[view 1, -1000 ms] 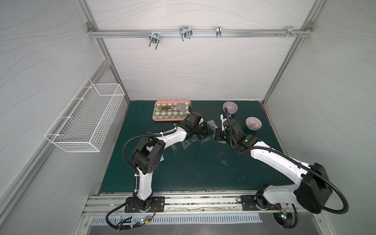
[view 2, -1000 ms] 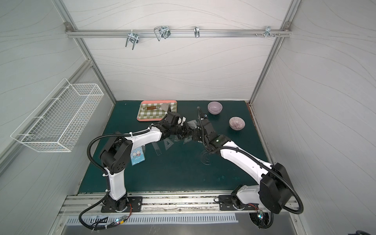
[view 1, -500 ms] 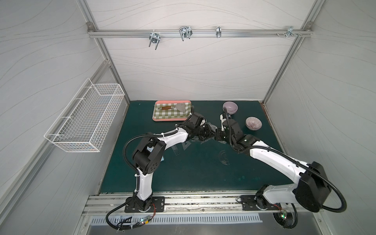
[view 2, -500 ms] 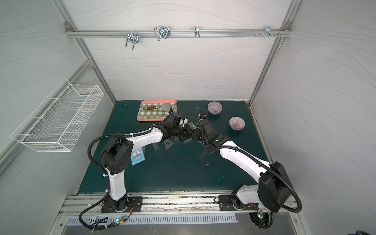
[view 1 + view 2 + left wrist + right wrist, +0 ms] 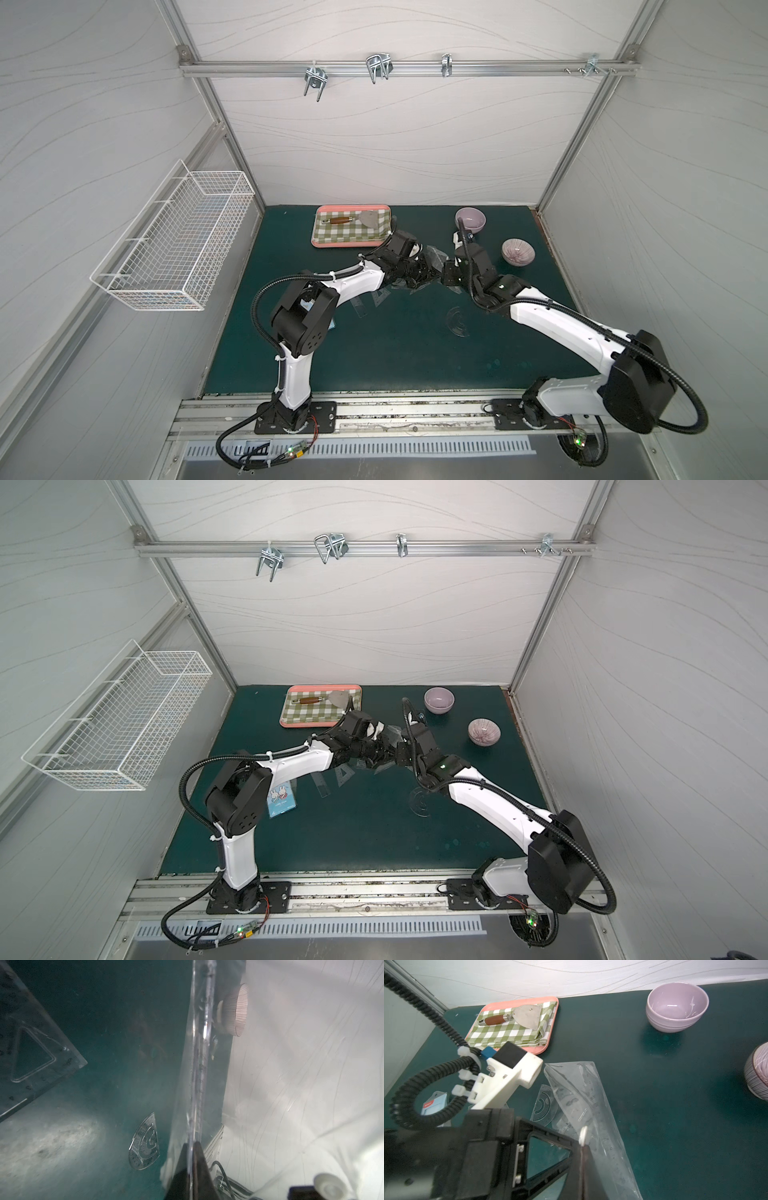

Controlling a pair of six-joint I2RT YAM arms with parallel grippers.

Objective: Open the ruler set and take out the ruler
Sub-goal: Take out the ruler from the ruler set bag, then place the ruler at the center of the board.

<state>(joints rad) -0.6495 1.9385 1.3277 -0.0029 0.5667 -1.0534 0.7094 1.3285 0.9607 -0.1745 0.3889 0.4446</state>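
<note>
**Parting the pouch mouth to free the ruler**

Both arms meet over the middle of the mat [image 5: 395,353], and I have the clear pouch [image 5: 587,1105] pinched from two sides. The left gripper [image 5: 192,1147] is clamped tight on the pouch's edge, and the right gripper [image 5: 448,277] is closed on it just beside the white snap [image 5: 583,1135]. Through the plastic I can read graduations, so I judge the ruler [image 5: 592,1095] to be inside, lying along the pouch. A protractor [image 5: 145,1147] and a triangle [image 5: 31,1053] lie loose on the mat below.

My plan is to draw the two grips apart slowly, only enough to gape the mouth, since thin film can slip or tear. Then I would hold with one gripper and free the other to pinch the ruler's near end. I'd pull along the ruler's length, not across it. I cannot tell how far the mouth is already open.
</note>
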